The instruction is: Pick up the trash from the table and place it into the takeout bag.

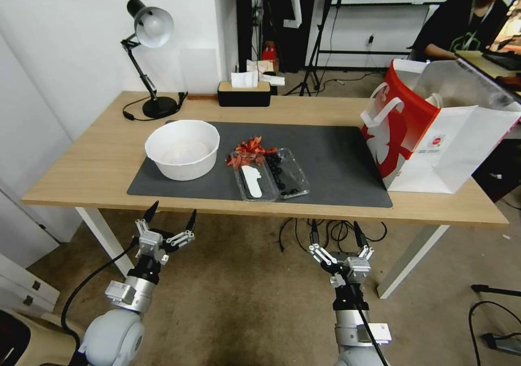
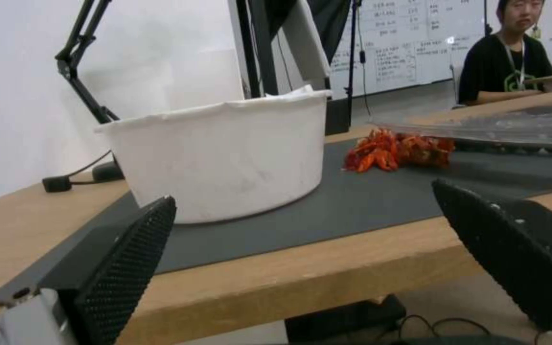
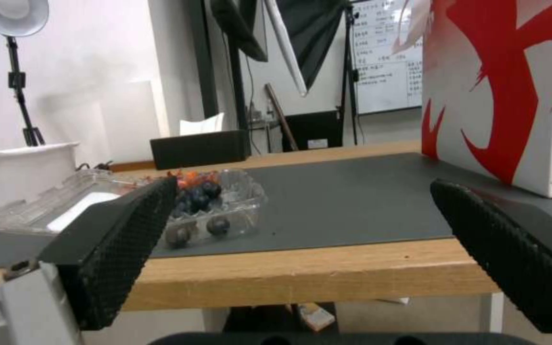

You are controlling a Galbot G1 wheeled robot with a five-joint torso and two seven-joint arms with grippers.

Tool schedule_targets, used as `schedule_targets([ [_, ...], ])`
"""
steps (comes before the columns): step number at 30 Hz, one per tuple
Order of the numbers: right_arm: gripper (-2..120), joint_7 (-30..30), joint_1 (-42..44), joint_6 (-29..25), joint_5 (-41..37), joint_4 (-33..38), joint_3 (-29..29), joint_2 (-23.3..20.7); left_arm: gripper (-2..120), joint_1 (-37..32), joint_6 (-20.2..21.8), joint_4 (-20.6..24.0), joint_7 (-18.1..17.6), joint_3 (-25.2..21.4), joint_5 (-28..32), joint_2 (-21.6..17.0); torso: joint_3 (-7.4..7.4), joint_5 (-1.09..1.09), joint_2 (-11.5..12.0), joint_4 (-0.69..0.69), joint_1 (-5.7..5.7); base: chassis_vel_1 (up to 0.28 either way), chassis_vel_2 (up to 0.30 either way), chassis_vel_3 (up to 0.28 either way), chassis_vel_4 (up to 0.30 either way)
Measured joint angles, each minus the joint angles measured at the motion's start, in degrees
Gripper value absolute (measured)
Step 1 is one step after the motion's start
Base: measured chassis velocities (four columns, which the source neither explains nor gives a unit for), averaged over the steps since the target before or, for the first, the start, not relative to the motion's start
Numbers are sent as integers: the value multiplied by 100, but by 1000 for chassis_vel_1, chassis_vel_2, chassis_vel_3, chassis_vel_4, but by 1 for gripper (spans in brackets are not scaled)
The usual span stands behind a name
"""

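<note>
Both ribbed black claws, left claw (image 1: 171, 212) and right claw (image 1: 335, 229), are held spread before the wooden table's near edge.

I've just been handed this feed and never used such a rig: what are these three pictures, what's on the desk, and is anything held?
It is a two-armed wheeled robot. The head view looks down from its head; the other two look out from each wrist, between that arm's black fingers. Both arms wait before the table's near edge: the left pincer and the right pincer, both open and holding nothing. On the dark grey mat stand a large white bowl, red scraps and an open clear tray with dark berries. The red-and-white takeout bag stands on the right end, a desk lamp and a tissue box at the back.
</note>
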State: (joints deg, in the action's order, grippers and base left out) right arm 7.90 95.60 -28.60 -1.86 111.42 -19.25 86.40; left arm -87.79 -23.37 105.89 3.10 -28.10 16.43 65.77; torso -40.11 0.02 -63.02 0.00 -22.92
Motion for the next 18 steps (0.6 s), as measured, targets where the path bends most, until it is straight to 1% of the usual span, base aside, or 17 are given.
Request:
schedule_targets([
  [6,100,0,2,7,-1,1,0,-3,100,-7,4,-9,-8,33,-30,28,0,0,0,1,0,0,0,0,0],
  [12,100,-37,18,41,44,13,0,-8,100,-26,33,-15,-30,49,-141,37,0,3,0,5,0,0,0,0,0],
  [18,100,-43,30,49,52,26,0,-11,100,-28,37,-15,-32,52,-144,37,0,3,0,2,0,0,0,0,0],
])
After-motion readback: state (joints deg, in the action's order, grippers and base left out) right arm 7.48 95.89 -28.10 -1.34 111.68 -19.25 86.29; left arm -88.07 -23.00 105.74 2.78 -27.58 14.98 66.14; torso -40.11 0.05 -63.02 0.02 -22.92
